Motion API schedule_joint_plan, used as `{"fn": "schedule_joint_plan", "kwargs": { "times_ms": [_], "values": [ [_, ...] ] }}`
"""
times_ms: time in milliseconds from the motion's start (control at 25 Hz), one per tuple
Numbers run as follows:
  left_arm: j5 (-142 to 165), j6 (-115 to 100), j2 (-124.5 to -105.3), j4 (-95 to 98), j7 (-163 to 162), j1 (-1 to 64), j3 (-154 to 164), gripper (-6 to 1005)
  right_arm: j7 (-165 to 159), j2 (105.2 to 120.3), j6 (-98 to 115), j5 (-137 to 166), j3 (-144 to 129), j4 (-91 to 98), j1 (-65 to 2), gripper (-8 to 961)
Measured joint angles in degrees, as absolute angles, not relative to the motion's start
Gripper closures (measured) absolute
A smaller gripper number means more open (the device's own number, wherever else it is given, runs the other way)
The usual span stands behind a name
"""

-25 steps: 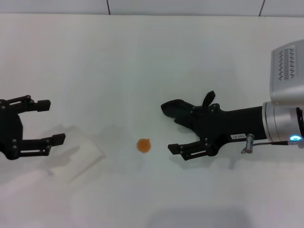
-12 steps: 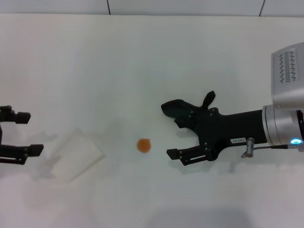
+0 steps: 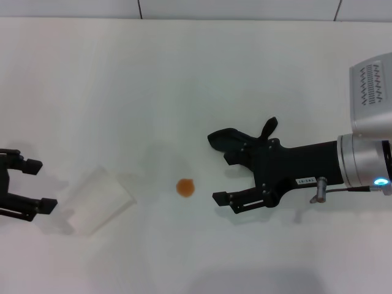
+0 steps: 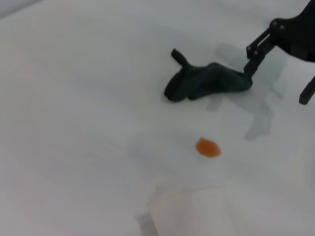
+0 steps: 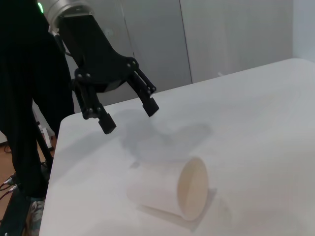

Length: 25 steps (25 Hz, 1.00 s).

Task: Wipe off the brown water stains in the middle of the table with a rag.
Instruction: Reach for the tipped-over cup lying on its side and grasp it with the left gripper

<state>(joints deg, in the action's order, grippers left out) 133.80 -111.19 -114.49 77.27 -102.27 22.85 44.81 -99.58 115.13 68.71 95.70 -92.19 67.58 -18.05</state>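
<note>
Stain [image 3: 185, 187], 1 small orange-brown spot, sat mid-table [image 3: 184, 79]; right gripper [image 3: 228, 168] lay just right of it, fingers spread, the far finger hovering above the black rag [image 3: 228, 139]; left gripper [image 3: 33, 185] stood open at far left beside a tipped cup [image 3: 98, 201].

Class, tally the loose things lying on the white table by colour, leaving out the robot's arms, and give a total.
Black: 1, the rag
Orange-brown: 1, the water stain
Pale translucent: 1, the plastic cup, lying on its side
Total: 3
</note>
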Motion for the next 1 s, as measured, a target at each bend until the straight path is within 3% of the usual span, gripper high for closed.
{"fn": "schedule_joint_plan", "kwargs": {
  "times_ms": [280, 1000],
  "values": [
    [137.50, -111.68, -113.21, 74.56, -107.05, 26.41, 47.40, 138, -99.58, 115.13, 68.95, 95.06, -92.19, 67.59, -18.05, 113],
    [144.80, -110.30, -113.21, 68.05, -107.64, 31.67, 49.68, 137, -99.27, 115.19, 68.90, 94.27, -92.98, 67.59, -17.82, 114]
  ]
}}
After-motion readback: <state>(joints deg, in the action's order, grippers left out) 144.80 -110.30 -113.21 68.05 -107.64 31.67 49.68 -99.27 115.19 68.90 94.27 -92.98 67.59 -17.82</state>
